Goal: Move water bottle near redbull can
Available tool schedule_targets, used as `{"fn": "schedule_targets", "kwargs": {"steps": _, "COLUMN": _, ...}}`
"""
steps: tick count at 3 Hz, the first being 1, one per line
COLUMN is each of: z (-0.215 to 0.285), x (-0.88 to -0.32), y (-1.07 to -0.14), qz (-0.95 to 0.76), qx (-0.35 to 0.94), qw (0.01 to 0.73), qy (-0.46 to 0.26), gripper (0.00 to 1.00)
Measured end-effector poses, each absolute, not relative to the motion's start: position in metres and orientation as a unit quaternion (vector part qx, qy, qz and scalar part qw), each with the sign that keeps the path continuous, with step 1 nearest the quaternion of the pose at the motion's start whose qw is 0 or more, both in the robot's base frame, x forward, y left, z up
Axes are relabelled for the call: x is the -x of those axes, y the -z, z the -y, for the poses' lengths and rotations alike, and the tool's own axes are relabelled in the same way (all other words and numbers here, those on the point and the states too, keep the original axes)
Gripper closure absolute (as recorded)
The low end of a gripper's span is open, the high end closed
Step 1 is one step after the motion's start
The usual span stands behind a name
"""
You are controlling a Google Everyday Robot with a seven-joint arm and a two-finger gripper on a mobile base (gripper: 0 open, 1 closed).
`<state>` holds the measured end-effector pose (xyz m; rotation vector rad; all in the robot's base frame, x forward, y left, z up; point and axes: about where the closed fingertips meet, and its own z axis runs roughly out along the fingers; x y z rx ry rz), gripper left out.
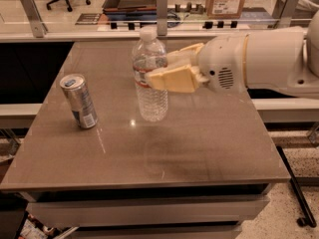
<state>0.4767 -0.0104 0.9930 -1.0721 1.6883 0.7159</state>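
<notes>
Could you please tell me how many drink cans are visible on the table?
1. The slim silver-and-blue can stands at the left of the brown table, apart from the clear ribbed plastic bottle clamped mid-table by the cream gripper. Another could be hidden behind them.

On my feed the gripper (158,68) sits over the middle of the table (199,148), closed on the water bottle (151,83). Its two fingers (174,78) are pale cream-yellow, flat and wedge-shaped, the near one broad and blocky with a squared tip. They run back into a rounded white wrist housing (222,63), which carries a small oval grille (225,77) of dark vent slots. A thin tan seam (245,59) rings the joint behind it. The forearm (274,59) is a thick, smooth white cylinder with one small dark dot low on its side. I see no cables.
</notes>
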Motion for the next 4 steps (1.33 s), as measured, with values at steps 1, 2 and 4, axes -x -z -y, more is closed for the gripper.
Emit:
{"fn": "schedule_targets", "kwargs": {"steps": 1, "z": -0.013, "x": -0.471, "y": -0.977, "qz": -0.694, "qx": 0.460, "qw": 0.490, "qy": -0.257, "gripper": 1.00}}
{"fn": "schedule_targets", "kwargs": {"steps": 2, "z": -0.029, "x": -0.473, "y": -0.961, "qz": -0.693, "qx": 0.470, "qw": 0.489, "qy": -0.246, "gripper": 1.00}}
{"fn": "schedule_targets", "kwargs": {"steps": 4, "z": -0.058, "x": -0.478, "y": -0.946, "qz": -0.674, "qx": 0.474, "qw": 0.492, "qy": -0.281, "gripper": 1.00}}
